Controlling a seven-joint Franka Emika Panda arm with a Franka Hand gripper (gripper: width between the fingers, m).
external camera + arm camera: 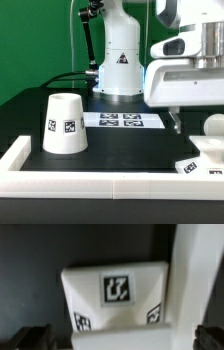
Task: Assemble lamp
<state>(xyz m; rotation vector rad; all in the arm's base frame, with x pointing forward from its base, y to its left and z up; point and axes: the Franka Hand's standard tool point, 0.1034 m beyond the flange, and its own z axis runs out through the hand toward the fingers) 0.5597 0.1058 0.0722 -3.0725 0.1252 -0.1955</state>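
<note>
The square sloped lamp base (117, 286) fills the wrist view, with one tag on its top face and others on its sides. In the exterior view the base (200, 160) lies in the front right corner against the white rail. My gripper (188, 122) hangs just above it. In the wrist view the gripper (120, 336) is open, with one dark finger (35, 336) on each side of the base and not touching it. The cup-shaped shade (65, 125) stands mouth down at the exterior view's left. A round white shape, probably the bulb (213, 125), shows at the right edge.
A white rail (100, 186) runs along the front and up both sides of the black table; it shows beside the base in the wrist view (195, 274). The marker board (125, 121) lies flat mid-table. The robot pedestal (120, 60) stands behind it.
</note>
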